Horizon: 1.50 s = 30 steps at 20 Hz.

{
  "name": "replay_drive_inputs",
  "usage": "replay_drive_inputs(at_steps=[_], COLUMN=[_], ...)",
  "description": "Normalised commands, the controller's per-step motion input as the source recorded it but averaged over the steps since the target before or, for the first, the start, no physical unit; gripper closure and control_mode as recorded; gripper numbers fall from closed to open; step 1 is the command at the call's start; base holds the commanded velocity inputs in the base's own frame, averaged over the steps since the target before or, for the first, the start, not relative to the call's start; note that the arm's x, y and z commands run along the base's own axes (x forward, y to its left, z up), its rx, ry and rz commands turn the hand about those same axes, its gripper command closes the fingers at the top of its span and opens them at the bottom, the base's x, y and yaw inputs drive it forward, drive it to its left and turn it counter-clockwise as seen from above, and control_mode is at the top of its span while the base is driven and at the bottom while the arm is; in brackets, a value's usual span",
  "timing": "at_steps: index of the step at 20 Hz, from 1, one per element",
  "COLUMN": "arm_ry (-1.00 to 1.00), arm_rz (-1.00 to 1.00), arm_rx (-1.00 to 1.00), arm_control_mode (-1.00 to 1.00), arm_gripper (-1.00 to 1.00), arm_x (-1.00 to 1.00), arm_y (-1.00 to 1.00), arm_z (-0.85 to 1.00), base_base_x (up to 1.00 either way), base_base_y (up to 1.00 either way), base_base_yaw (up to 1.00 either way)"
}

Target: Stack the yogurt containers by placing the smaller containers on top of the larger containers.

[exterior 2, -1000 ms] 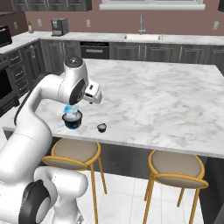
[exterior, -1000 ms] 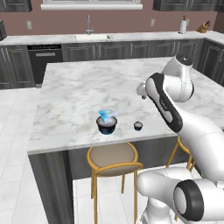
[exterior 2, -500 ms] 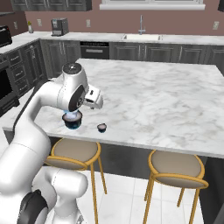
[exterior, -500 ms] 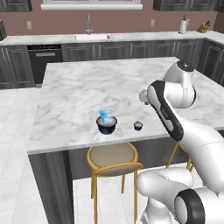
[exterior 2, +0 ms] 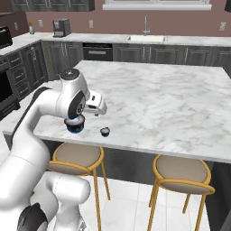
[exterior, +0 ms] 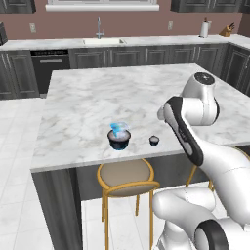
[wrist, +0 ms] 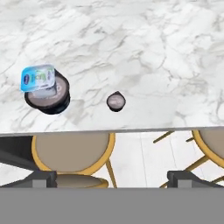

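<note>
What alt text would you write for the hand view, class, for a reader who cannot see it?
A light-blue cup sits on a wide dark cup near the front edge of a marble counter, with a tiny dark cup standing apart beside them. Below the edge show two round stools, and the open pincer holds nothing.

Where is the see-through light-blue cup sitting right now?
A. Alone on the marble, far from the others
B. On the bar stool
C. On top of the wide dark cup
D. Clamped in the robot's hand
C: the light-blue cup rests on top of the wide dark cup, a bit off to one side, while the tiny dark cup stands apart on the marble counter.
</note>
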Motion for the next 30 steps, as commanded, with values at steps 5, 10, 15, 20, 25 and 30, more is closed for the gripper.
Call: replay_drive_inputs(at_steps=[5, 10, 15, 20, 25, 30], arm_ry=[0.00, 0.00, 0.00, 0.00, 0.00, 0.00], arm_rz=[0.04, 0.02, 0.03, 0.03, 0.03, 0.01], arm_rx=[-0.03, -0.05, -0.06, -0.02, 0.00, 0.00], arm_control_mode=[-1.00, -1.00, -1.00, -1.00, -1.00, -1.00], arm_gripper=[-1.00, -1.00, -1.00, -1.00, -1.00, -1.00], arm_x=[0.00, 0.00, 0.04, 0.14, 0.20, 0.18], arm_y=[0.00, 0.00, 0.00, 0.00, 0.00, 0.00], arm_z=[-0.09, -0.19, -0.29, -0.32, -0.32, -0.29], base_base_x=[0.00, 0.00, 0.00, 0.00, 0.00, 0.00], base_base_y=[0.00, 0.00, 0.00, 0.00, 0.00, 0.00], base_base_yaw=[0.00, 0.00, 0.00, 0.00, 0.00, 0.00])
